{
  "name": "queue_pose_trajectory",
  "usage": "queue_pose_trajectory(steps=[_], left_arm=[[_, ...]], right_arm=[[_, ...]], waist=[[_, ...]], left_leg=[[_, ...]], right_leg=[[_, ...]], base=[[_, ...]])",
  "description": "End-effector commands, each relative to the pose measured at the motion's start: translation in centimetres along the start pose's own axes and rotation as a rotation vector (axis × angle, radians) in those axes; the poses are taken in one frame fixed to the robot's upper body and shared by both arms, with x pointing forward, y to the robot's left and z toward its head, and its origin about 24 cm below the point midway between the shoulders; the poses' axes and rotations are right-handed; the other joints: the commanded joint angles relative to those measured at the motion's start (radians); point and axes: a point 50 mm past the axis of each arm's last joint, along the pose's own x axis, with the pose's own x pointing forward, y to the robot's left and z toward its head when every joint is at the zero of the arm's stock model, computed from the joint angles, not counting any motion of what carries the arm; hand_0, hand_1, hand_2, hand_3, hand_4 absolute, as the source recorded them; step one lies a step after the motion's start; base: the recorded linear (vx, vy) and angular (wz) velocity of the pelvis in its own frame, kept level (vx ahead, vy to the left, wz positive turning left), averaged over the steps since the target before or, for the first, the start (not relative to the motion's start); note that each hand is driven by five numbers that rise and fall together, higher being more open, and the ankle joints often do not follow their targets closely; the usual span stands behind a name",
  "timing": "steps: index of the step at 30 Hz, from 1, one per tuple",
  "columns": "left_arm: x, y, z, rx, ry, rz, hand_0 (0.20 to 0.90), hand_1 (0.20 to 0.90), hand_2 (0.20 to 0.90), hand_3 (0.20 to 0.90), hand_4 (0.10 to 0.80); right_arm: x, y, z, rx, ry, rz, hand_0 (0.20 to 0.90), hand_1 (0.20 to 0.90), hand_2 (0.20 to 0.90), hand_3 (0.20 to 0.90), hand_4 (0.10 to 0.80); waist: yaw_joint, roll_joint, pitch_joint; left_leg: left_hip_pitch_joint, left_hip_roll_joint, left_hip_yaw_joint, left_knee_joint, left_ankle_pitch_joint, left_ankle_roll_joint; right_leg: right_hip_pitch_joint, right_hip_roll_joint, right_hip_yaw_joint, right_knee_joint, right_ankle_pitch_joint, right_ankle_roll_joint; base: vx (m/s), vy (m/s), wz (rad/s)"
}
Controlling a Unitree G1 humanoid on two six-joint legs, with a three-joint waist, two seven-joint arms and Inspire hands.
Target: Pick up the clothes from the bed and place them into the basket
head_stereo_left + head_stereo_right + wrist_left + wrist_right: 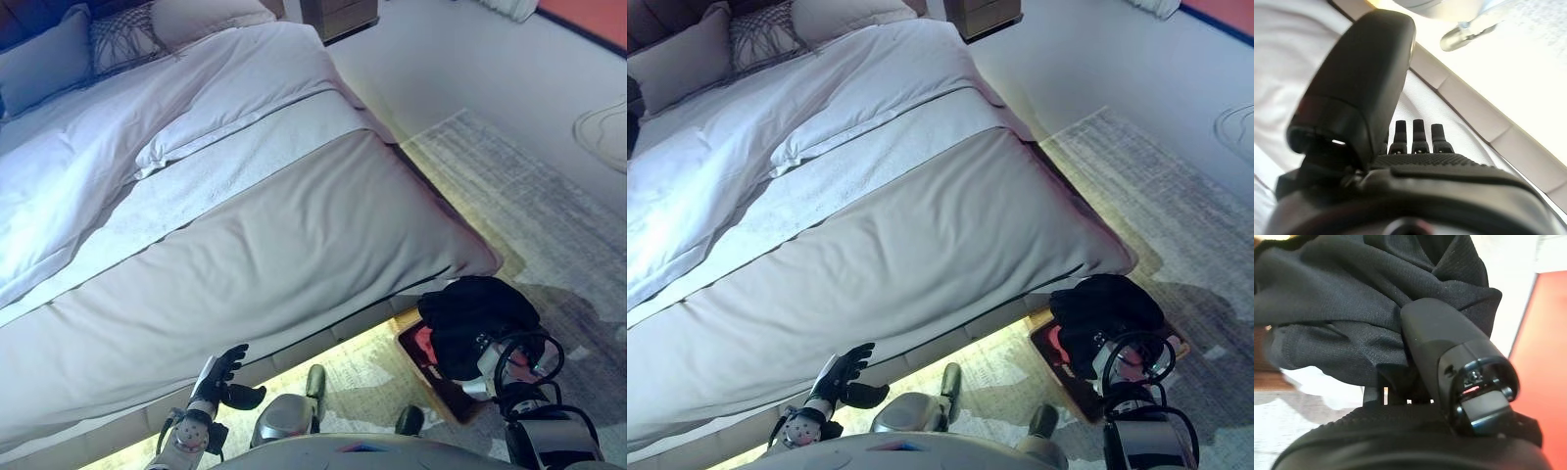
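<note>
A black garment hangs bunched over a brown basket on the floor by the bed's near right corner. A red item lies in the basket. In the right wrist view my right hand has its thumb pressed into the black garment, and the cloth covers its fingers. My left hand is open and empty, low beside the bed's near edge; it also shows in the left wrist view with straight fingers.
The bed has a grey cover, a folded-back white duvet and pillows at the head. A pale rug lies to the right. A wooden nightstand stands at the far end.
</note>
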Motion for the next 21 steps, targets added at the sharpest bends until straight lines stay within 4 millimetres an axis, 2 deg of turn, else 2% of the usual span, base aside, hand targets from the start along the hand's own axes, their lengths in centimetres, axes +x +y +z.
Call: queue_pose_trajectory(steps=[1, 2, 3, 4, 8, 9, 12, 21], left_arm=[[1.0, 1.6, 3.4, 0.032, -0.18, 0.007, 0.9, 0.9, 0.9, 0.9, 0.8], [1.0, 1.6, 3.6, 0.028, -0.186, 0.005, 0.9, 0.9, 0.9, 0.9, 0.8], [1.1, 1.2, 4.0, 0.017, -0.21, -0.005, 0.9, 0.9, 0.9, 0.9, 0.8], [1.1, 0.8, 4.2, 0.013, -0.223, -0.011, 0.9, 0.9, 0.9, 0.9, 0.8], [0.8, 0.1, 4.4, -0.006, -0.248, -0.026, 0.9, 0.9, 0.9, 0.9, 0.8], [0.7, -0.1, 4.2, -0.014, -0.248, -0.025, 0.9, 0.9, 0.9, 0.9, 0.8], [0.5, -0.4, 4.1, -0.028, -0.25, -0.023, 0.9, 0.9, 0.9, 0.9, 0.8], [0.7, -0.8, 4.3, -0.032, -0.243, -0.041, 0.9, 0.9, 0.9, 0.9, 0.8]], right_arm=[[0.8, 0.2, 9.9, 0.11, -0.273, -0.009, 0.3, 0.3, 0.3, 0.2, 0.1], [0.8, 0.2, 10.3, 0.11, -0.28, -0.01, 0.3, 0.3, 0.3, 0.2, 0.1], [0.8, 0.1, 11.6, 0.116, -0.301, -0.024, 0.3, 0.3, 0.3, 0.2, 0.1], [0.8, 0.1, 12.0, 0.127, -0.307, -0.03, 0.3, 0.3, 0.3, 0.2, 0.1], [0.9, 0.1, 13.1, 0.129, -0.32, -0.018, 0.3, 0.3, 0.3, 0.2, 0.1], [0.9, 0.2, 13.1, 0.112, -0.322, 0.001, 0.9, 0.9, 0.9, 0.9, 0.8], [0.7, 0.6, 13.7, 0.111, -0.345, 0.032, 0.9, 0.9, 0.9, 0.9, 0.8], [0.6, 0.8, 12.8, 0.118, -0.318, 0.033, 0.9, 0.9, 0.9, 0.9, 0.8]], waist=[[0.01, -0.019, 0.038], [0.009, -0.014, 0.041], [0.003, 0.01, 0.057], [0.0, 0.021, 0.066], [-0.013, 0.047, 0.087], [-0.018, 0.051, 0.09], [-0.029, 0.058, 0.091], [-0.058, 0.052, 0.068]], left_leg=[[-0.109, -0.057, -0.027, 0.031, 0.008, -0.008], [-0.111, -0.058, -0.028, 0.031, 0.009, -0.008], [-0.118, -0.064, -0.029, 0.031, 0.012, -0.009], [-0.121, -0.067, -0.029, 0.031, 0.013, -0.011], [-0.111, -0.071, -0.02, 0.021, 0.014, -0.013], [-0.103, -0.072, -0.016, 0.016, 0.014, -0.013], [-0.091, -0.068, -0.004, -0.001, 0.016, -0.013], [-0.058, -0.061, 0.013, -0.026, 0.006, -0.009]], right_leg=[[-0.02, -0.052, -0.036, 0.121, -0.05, -0.004], [-0.026, -0.054, -0.035, 0.123, -0.05, -0.004], [-0.051, -0.061, -0.03, 0.133, -0.05, -0.005], [-0.063, -0.064, -0.028, 0.138, -0.049, -0.005], [-0.078, -0.067, -0.016, 0.135, -0.041, -0.005], [-0.077, -0.065, -0.011, 0.13, -0.038, -0.004], [-0.081, -0.063, 0.001, 0.118, -0.032, -0.002], [-0.081, -0.057, 0.018, 0.102, -0.023, 0.004]], base=[[-0.133, 0.116, 0.14], [-0.153, 0.101, 0.07], [-0.146, 0.084, 0.04], [-0.142, 0.078, 0.02], [-0.047, 0.044, -0.03], [0.002, 0.045, -0.04], [-0.018, 0.034, -0.03], [0.003, 0.008, -0.05]])
